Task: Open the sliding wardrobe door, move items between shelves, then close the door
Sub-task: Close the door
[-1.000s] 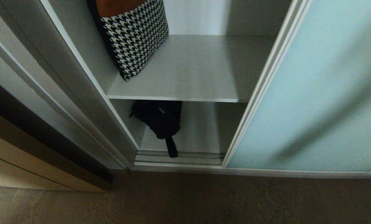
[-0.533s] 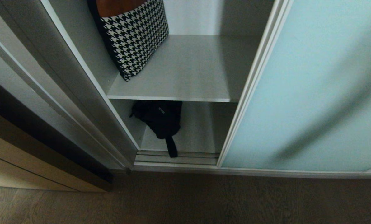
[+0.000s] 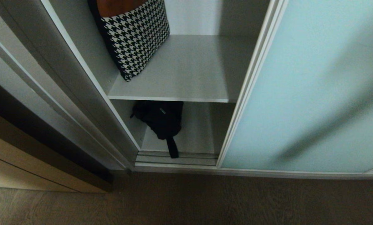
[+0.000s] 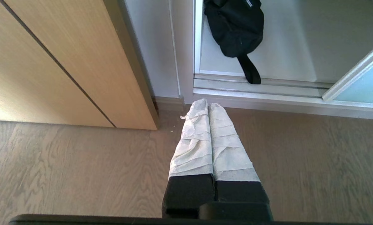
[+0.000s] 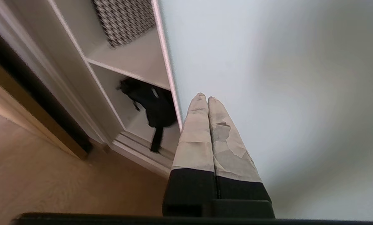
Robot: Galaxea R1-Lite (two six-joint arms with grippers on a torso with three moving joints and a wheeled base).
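Since the earlier frames the sliding wardrobe door (image 3: 308, 87) is seen shifted leftward, its silver leading edge now covering more of the opening and more of the upper shelf (image 3: 180, 78). From the left, a light tan wooden cabinet front (image 3: 23, 165) is noted beside the grey wardrobe side wall (image 3: 80, 90). The houndstooth piece (image 3: 135, 36) is found leaning on the upper shelf against that side wall. Below it, the black strappy bundle (image 3: 160, 120) is lodged on the lower shelf (image 3: 196, 134), with one strap hanging over the ribbed floor track (image 3: 186, 157). The frosted door occupies the right of the head view. The left gripper (image 4: 205, 104) is held above the wooden floor (image 4: 64, 162) near the track, its taped fingers (image 4: 194, 140) pressed together with nothing between them. The right gripper (image 5: 204, 96) is positioned at the door's glass, close to its leading edge, fingers likewise clenched and empty; contact with the glass cannot be confirmed.
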